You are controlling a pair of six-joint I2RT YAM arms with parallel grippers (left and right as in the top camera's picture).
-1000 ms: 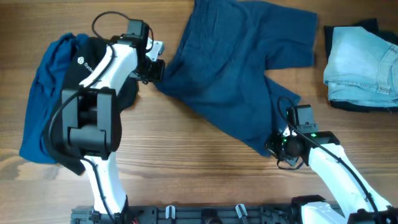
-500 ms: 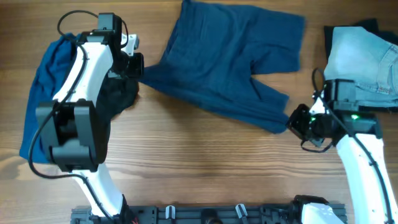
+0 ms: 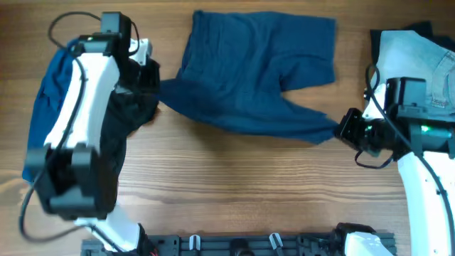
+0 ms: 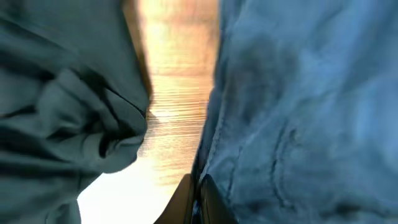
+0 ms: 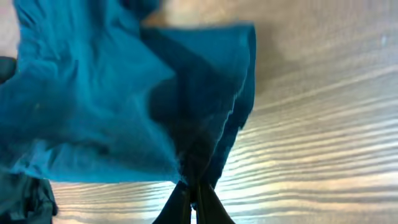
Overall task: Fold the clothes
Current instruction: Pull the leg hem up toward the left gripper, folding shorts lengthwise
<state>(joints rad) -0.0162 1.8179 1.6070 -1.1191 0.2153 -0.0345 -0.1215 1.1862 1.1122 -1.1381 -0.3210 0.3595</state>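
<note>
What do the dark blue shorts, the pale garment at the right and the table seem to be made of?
The shorts: soft matte cloth, probably cotton; it creases and drapes. The pale garment: likely faded denim, thick folds. The table: wood or wood-look laminate, slight sheen, visible grain.

1. We see a wooden table [image 3: 234, 185], its warm brown grain running left to right.
2. Navy shorts [image 3: 249, 71] are held partly lifted over its far middle by both grippers, with one leg drawn out toward the right.
3. At the left we find a royal-blue garment [image 3: 44, 107], with a black top [image 3: 135, 107] bunched against it (an arm hides part of both).
4. Folded pale-blue denim [image 3: 419, 60] rests at the far right, with a dark cloth [image 3: 421, 27] showing behind it.
</note>
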